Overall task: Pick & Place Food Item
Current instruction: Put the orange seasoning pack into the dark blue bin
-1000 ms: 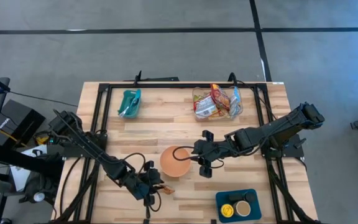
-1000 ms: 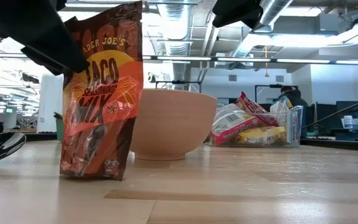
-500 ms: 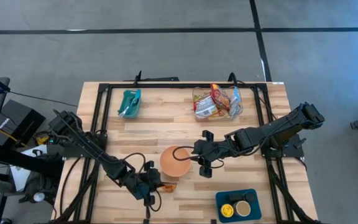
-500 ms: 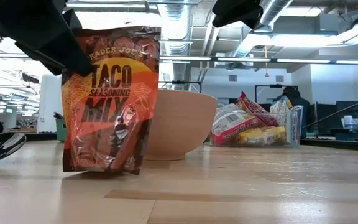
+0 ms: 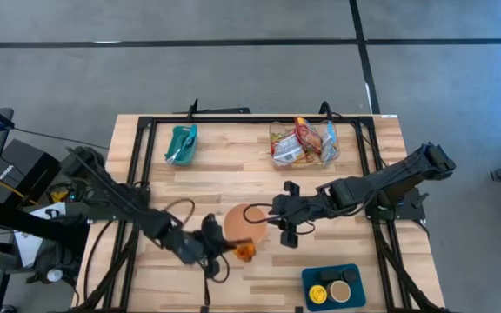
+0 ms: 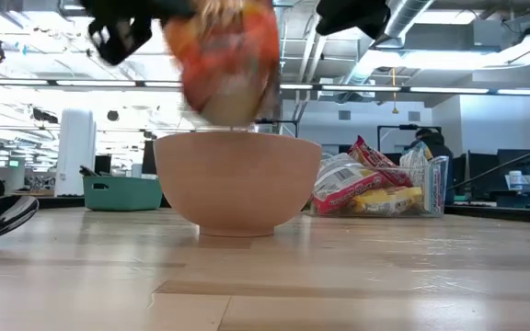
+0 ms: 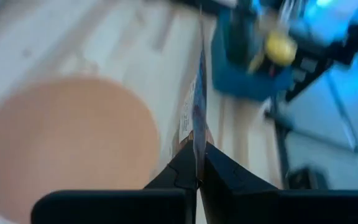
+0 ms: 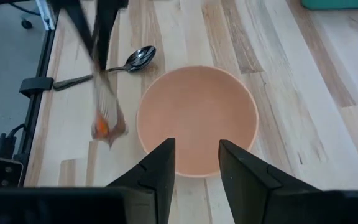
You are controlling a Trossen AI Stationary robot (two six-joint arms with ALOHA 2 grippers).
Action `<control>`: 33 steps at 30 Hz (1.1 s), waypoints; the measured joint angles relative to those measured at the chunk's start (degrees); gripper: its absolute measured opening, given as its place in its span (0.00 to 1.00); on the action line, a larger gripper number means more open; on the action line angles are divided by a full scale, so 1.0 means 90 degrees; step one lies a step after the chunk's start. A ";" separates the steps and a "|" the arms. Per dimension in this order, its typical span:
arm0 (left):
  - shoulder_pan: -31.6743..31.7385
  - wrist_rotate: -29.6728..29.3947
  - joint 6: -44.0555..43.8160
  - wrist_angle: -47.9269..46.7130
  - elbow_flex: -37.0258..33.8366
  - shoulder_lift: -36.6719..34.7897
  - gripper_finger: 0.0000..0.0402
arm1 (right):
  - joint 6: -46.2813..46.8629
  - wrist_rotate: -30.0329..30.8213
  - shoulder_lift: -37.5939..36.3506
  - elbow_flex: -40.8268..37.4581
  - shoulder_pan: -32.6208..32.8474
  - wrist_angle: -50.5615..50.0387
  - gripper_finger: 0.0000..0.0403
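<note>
Already aloft, the taco seasoning packet (image 6: 224, 60) hung pinched by its top edge in the left gripper (image 5: 209, 241), whose fingers were clamped tight on it. It was clear of the table (image 5: 233, 161), just beside the near rim of the peach-pink bowl (image 5: 243, 224) and above rim height in the low view. The right gripper (image 5: 278, 211) waited at the bowl's right side, fingers partly apart and holding nothing.

The likely trouble was the packet swinging: gripped by one thin edge, it could twist or slip free, and a release made too soon would probably drop it outside the bowl or leave it propped on the rim. The waiting gripper also sat close enough that a wide sweep might brush it.

The packet looked flat, glossy and orange-red, blurred in the low view, and showed edge-on as a thin sliver in the left wrist view.
</note>
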 joint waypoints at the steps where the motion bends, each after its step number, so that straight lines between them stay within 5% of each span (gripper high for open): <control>1: 0.0093 0.0000 0.0000 -0.0001 0.0000 -0.0177 0.00 | -0.0048 -0.0003 -0.0044 -0.0005 0.0000 -0.0011 0.29; 8: 0.0754 -0.0003 0.0466 -0.0130 0.0002 -0.1261 0.00 | -0.0086 0.0006 -0.0201 0.0013 0.0002 0.0021 0.29; 15: 0.1018 0.0288 0.1051 -0.0209 0.0005 -0.1530 0.00 | -0.0086 0.0011 -0.0229 0.0007 0.0005 0.0020 0.29; 25: 0.1437 0.1173 0.1069 0.0464 0.0005 -0.0887 0.00 | -0.0128 0.0003 -0.0229 0.0007 0.0011 0.0015 0.29; 33: 0.1555 0.1228 0.1073 0.1351 -0.0001 -0.0113 0.00 | -0.0121 -0.0006 -0.0229 0.0007 0.0099 0.0032 0.29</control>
